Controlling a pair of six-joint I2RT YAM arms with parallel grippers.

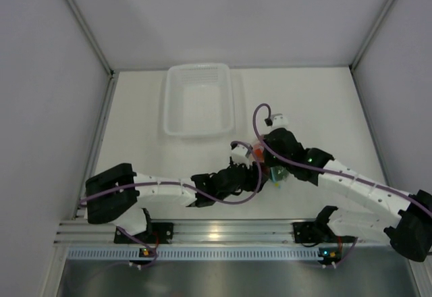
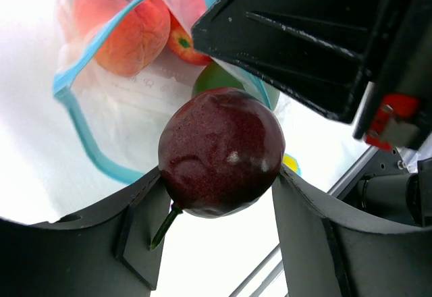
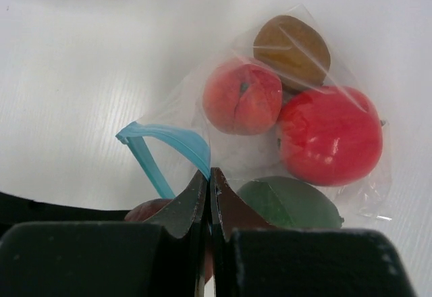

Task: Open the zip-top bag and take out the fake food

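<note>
The left end effector (image 2: 219, 183) is clamped on the dark maroon fruit (image 2: 221, 150), just outside the mouth of the zip-top bag (image 2: 128, 118), so one piece of fake food appears to be out. The bag lies mid-counter (image 3: 74, 74) with its teal zip strip (image 3: 165, 138) parted, and the orange fruit (image 3: 241, 97), brownish fruit (image 3: 291, 43), red fruit (image 3: 329, 135) and green fruit (image 3: 290, 206) are inside. The right end effector (image 3: 210, 183) is pinched tight on the bag's edge beside the strip; I judge the opening done, with four fruits left to remove.
</note>
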